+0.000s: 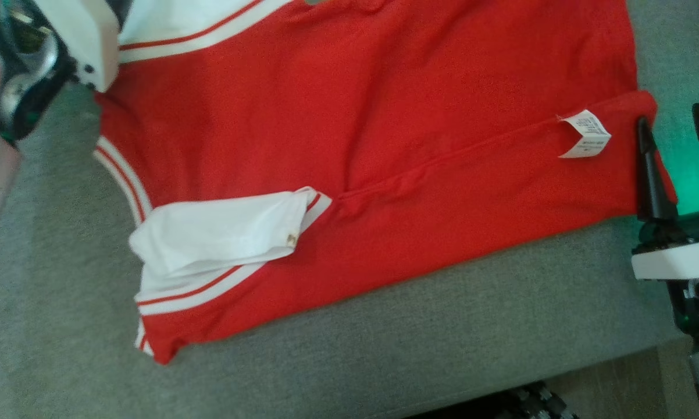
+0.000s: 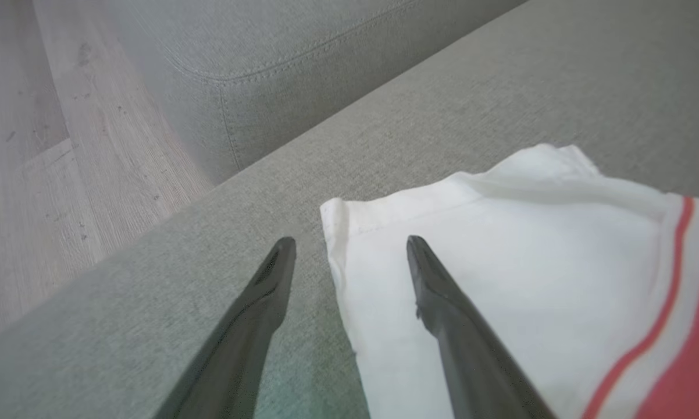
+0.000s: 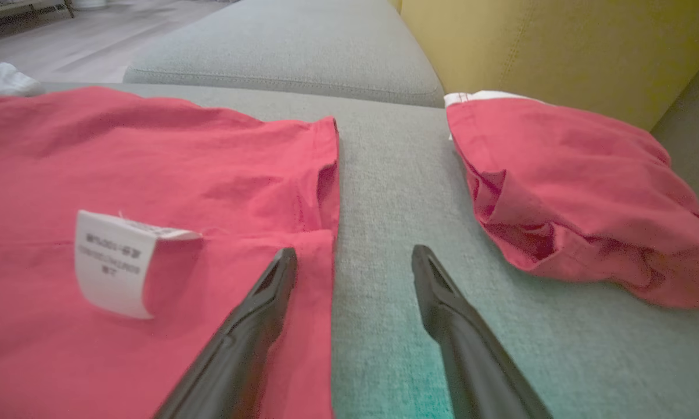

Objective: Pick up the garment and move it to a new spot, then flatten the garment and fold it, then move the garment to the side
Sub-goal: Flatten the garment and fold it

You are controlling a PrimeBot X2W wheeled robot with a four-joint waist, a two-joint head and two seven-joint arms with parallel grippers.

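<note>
The garment (image 1: 384, 116) is a red top with white sleeves and red-and-white stripes, spread flat on the grey sofa seat (image 1: 384, 337). One white sleeve (image 1: 221, 233) lies folded over its near left part, and a white care label (image 1: 585, 134) sticks up near its right end. My left gripper (image 2: 349, 244) is open, one finger over the seat and the other over a white sleeve (image 2: 500, 262). My right gripper (image 1: 678, 157) is open at the garment's right edge; in the right wrist view it (image 3: 354, 251) straddles the red hem (image 3: 320, 174) beside the label (image 3: 114, 262). Neither holds anything.
A second bundle of red cloth (image 3: 570, 192) lies on the seat to the right, against a yellow cushion (image 3: 559, 41). Another grey cushion (image 2: 280, 52) adjoins the seat at the far side. Wooden floor (image 2: 47, 145) lies beyond the seat's edges; the front edge (image 1: 500, 372) is near.
</note>
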